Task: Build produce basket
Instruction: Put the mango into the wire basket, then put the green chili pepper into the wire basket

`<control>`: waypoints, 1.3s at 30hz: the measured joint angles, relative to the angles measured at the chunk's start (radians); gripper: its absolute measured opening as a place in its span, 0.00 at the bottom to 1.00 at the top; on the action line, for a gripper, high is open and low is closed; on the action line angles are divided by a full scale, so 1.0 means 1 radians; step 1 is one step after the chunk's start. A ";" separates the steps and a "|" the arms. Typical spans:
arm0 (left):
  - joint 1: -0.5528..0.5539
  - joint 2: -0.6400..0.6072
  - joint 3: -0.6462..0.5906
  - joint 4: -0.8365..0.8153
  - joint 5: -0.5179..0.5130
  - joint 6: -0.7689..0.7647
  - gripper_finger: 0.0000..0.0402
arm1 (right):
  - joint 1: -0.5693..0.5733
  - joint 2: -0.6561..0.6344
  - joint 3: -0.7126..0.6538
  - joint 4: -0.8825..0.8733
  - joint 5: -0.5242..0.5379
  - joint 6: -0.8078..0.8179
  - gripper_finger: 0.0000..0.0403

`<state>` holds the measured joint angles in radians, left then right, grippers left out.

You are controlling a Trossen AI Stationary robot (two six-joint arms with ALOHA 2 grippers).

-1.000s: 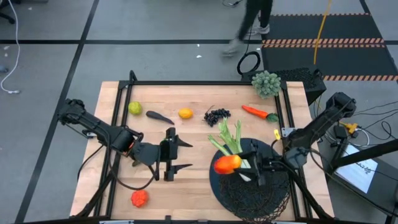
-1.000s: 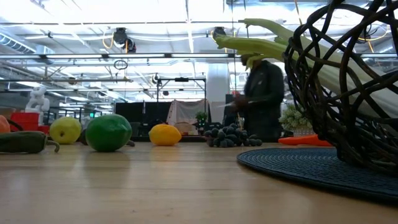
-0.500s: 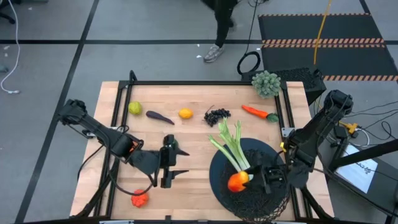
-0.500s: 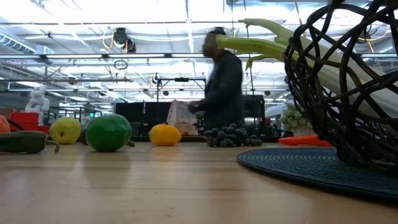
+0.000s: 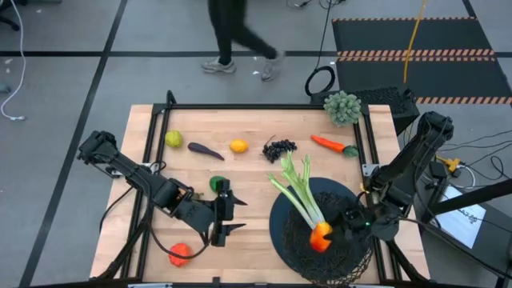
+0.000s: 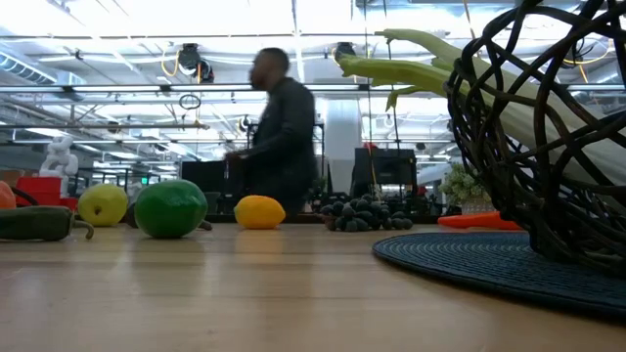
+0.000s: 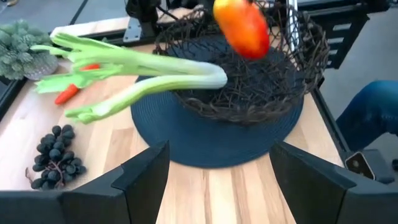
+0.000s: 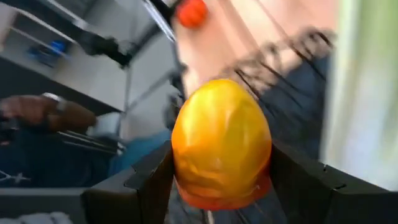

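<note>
Mango (image 5: 320, 236) sits clamped between the two fingers of the right gripper (image 5: 334, 234), held over the inside of the basket (image 5: 346, 268), which stands at the table's (image 5: 248, 172) near right corner. The right wrist view shows both fingers pressed against the fruit's sides, with dark mesh beyond it. Release therefore turns on one relation: the fruit lies within the rim, slightly toward its left side, so an opening of the fingers should, in my judgement, let it fall inside and not onto the mat.

Celery stalk (image 5: 298, 190) lies across the far-left rim of the basket, leafy end out over the table and pale base pointing in toward the mango (the two look near, but contact cannot be confirmed).

Left gripper (image 5: 222, 216) hangs over the near-left part of the table with its fingers apart and nothing between them. The lime (image 5: 216, 183) lies just beyond it toward the far edge, and a red-orange item (image 5: 180, 254) lies near the near edge; the left arm is clearly the nearer arm to both.

Remaining produce along the far side: lemon (image 5: 174, 139), eggplant (image 5: 205, 150), apple (image 5: 238, 146), grapes (image 5: 279, 148), carrot (image 5: 330, 144).
</note>
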<state>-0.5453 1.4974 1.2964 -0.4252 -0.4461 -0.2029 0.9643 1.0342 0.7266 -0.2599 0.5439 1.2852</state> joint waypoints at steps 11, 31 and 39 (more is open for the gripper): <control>0.001 0.003 0.001 0.001 0.000 0.029 0.68 | 0.000 -0.032 0.000 -0.382 -0.164 0.306 0.57; 0.041 0.003 0.001 0.002 0.000 0.075 0.68 | -0.065 -0.017 0.000 -0.462 -0.161 0.350 0.69; 0.041 0.003 0.001 0.002 0.000 0.077 0.68 | -0.084 -0.048 0.000 -0.418 -0.203 0.349 0.63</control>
<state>-0.5041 1.5005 1.2972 -0.4229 -0.4461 -0.1257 0.8806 0.9864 0.7265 -0.6781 0.3410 1.6342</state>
